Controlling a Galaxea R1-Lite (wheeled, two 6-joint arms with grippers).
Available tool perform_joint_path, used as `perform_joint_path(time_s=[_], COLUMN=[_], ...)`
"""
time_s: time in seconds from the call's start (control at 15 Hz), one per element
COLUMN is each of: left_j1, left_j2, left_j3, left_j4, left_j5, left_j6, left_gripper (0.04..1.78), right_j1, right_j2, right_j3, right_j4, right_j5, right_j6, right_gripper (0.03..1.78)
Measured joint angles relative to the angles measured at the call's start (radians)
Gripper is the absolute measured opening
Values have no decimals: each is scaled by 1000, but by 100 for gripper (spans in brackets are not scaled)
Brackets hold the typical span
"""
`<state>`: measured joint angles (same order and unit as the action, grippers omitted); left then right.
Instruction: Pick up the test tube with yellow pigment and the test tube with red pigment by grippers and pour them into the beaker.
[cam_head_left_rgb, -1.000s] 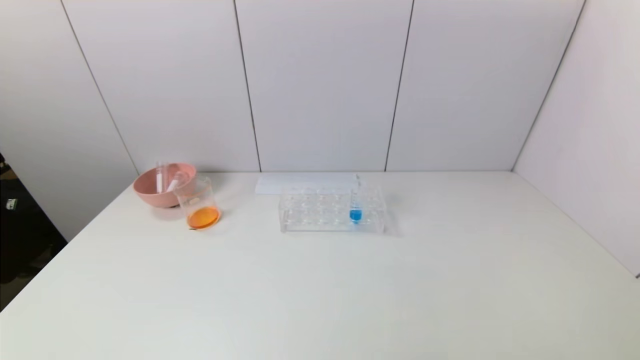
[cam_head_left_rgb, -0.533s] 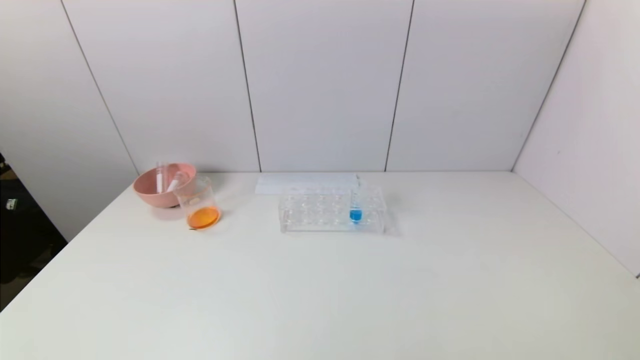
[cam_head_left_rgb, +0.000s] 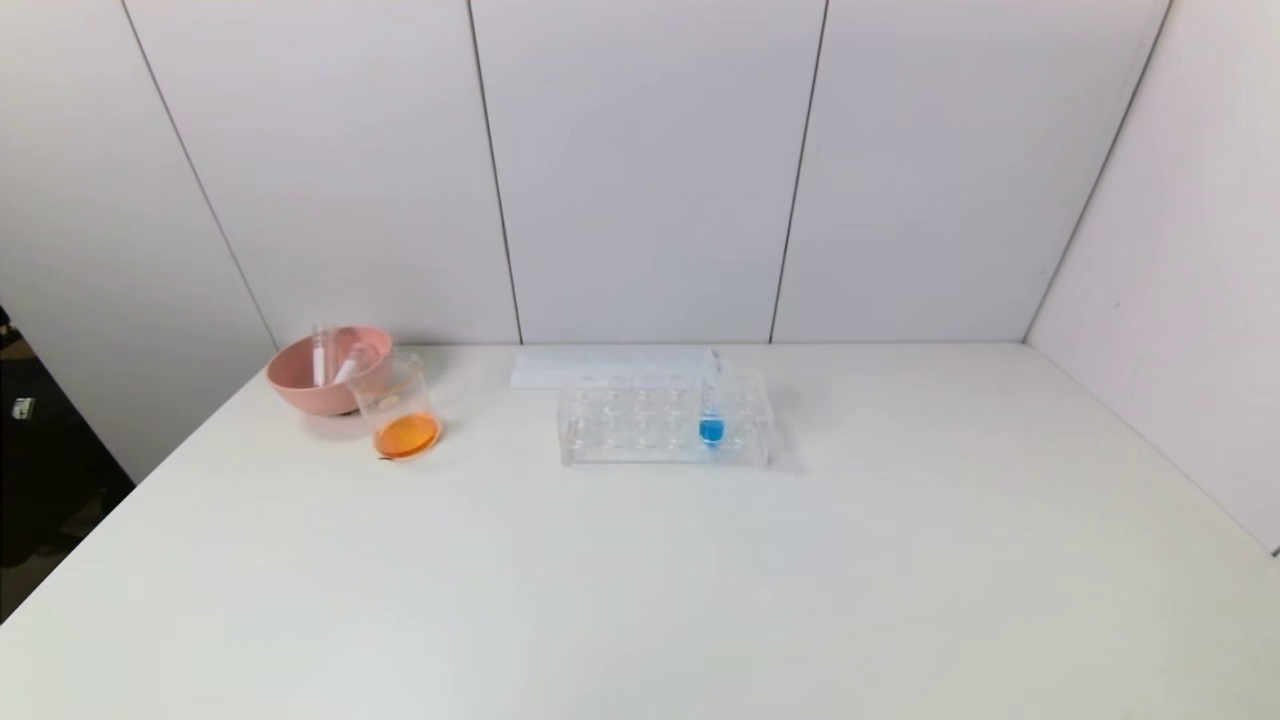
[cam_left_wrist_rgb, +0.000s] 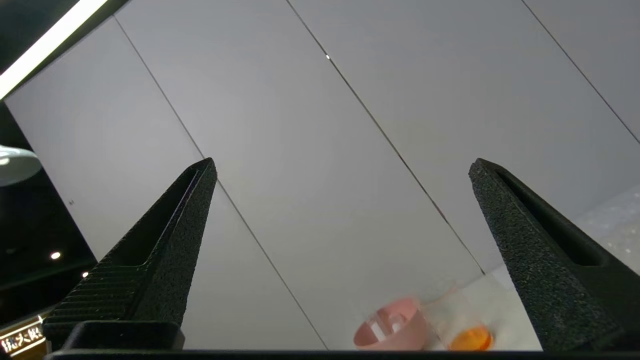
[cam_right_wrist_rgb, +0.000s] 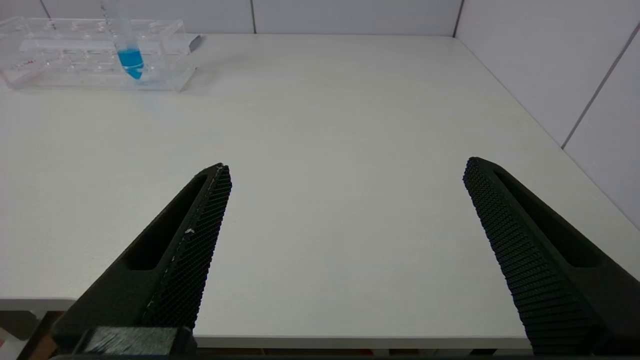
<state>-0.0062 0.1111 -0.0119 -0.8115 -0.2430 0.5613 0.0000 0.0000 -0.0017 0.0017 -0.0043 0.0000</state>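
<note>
The beaker stands at the table's far left with orange liquid in its bottom; it also shows in the left wrist view. Two clear tubes lean inside the pink bowl behind it; I see no coloured liquid in them, so no tube with yellow or red pigment shows. Neither gripper is in the head view. My left gripper is open and empty, pointing up at the wall. My right gripper is open and empty, at the table's near edge.
A clear tube rack at the middle back holds a tube with blue liquid; both show in the right wrist view. A white flat strip lies behind the rack. Walls close the back and right side.
</note>
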Motion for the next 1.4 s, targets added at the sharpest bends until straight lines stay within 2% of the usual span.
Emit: perform_joint_path(time_s=[0.53,0.67,0.73,0.87,1.2,1.4], left_j1=[0,0,0,0,0,0], left_j2=[-41,-51,-55,-61,-77,-97], left_j3=[12,12,12,12,11,12], left_j4=[623,661,694,782,803,810], left_j5=[20,63,115,166,178,190], left_j6=[-1,-20,-51,-161,-442,-465], left_gripper=[176,176,176,176,176,176], right_j1=[0,0,0,0,0,0], right_j2=[0,0,0,0,0,0], right_j3=[0,0,0,0,0,0], right_j4=[0,0,0,0,0,0], right_j5=[0,0,0,0,0,1], right_j6=[0,0,0,0,0,0], right_gripper=[170,170,170,170,170,170])
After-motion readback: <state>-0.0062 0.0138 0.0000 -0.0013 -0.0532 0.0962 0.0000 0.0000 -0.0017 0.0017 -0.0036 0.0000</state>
